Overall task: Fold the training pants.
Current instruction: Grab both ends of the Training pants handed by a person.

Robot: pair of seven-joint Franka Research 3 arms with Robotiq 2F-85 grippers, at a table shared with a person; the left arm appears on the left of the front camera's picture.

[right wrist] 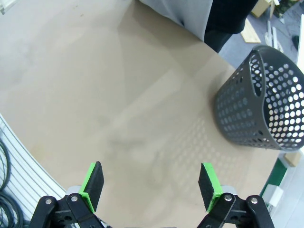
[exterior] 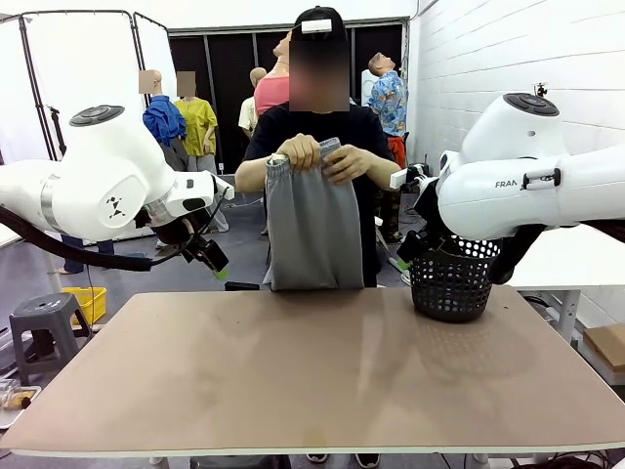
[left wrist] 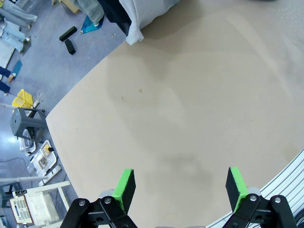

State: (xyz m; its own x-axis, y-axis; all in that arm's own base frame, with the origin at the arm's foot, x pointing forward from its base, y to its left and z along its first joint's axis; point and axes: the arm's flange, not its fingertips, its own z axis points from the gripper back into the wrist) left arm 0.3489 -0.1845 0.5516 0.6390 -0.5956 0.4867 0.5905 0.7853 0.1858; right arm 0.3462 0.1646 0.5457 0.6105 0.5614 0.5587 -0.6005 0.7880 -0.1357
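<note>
The near stretch of the worktop [exterior: 312,381] lies bare. Above it, the left gripper [left wrist: 180,179] and the right gripper [right wrist: 151,173] hover with jaws released wide, grasping nothing. Each is angled down at the board, probably to be ready once cloth is laid there. Farther back on the right stands the black mesh basket [exterior: 449,283], upright near the worktop's far edge; what shows of its inside looks empty. At the far edge the person's hands [exterior: 301,149] hold the training pants [exterior: 314,230] up by the waistband. The legs hang together with hems about at worktop level, likely to straighten them before folding.
</note>
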